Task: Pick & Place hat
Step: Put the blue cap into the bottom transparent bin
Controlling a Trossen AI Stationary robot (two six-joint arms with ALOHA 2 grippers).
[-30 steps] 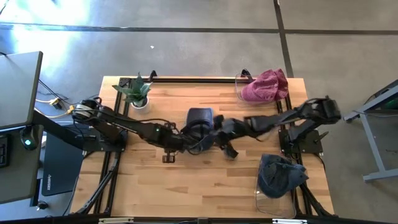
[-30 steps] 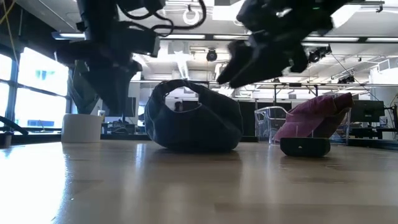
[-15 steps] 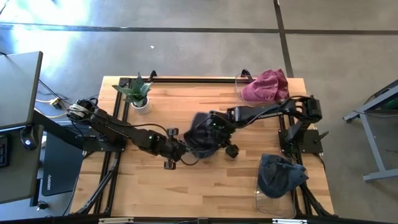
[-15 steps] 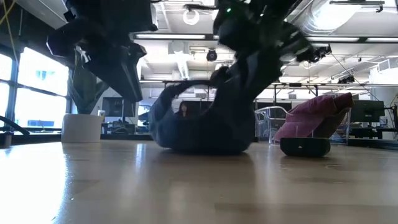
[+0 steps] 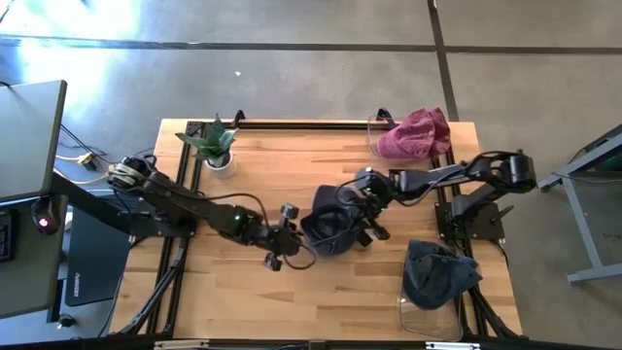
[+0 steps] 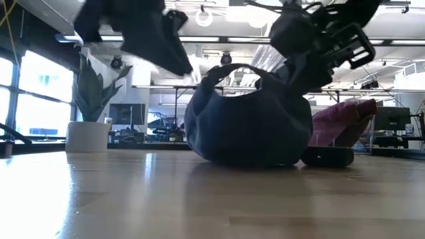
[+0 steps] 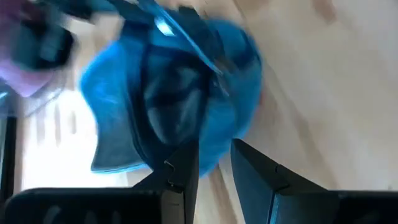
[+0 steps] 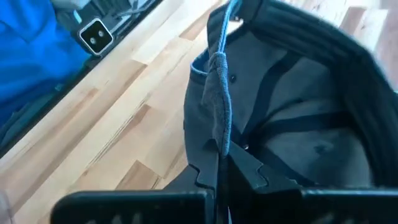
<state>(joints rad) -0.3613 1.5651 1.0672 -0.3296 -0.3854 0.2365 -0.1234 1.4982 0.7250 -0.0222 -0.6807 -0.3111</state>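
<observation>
High view: right gripper (image 5: 362,216) pinches the dark hat (image 5: 330,229) — left gripper (image 5: 290,238) waits open beside it — no readable writing.

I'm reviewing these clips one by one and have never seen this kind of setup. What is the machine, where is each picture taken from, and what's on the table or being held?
Two dark robot arms work at a wooden table. One picture looks straight down, one looks level across the tabletop, and two come from cameras on the arms' wrists.

Mid-table lies a dark hat, opening upward. The right gripper is shut on its rim. The left gripper sits beside the hat, fingers open, holding nothing.

Also on the table: a potted plant at the back left, a pink hat on a clear stand at the back right, and another dark hat at the front right.
</observation>
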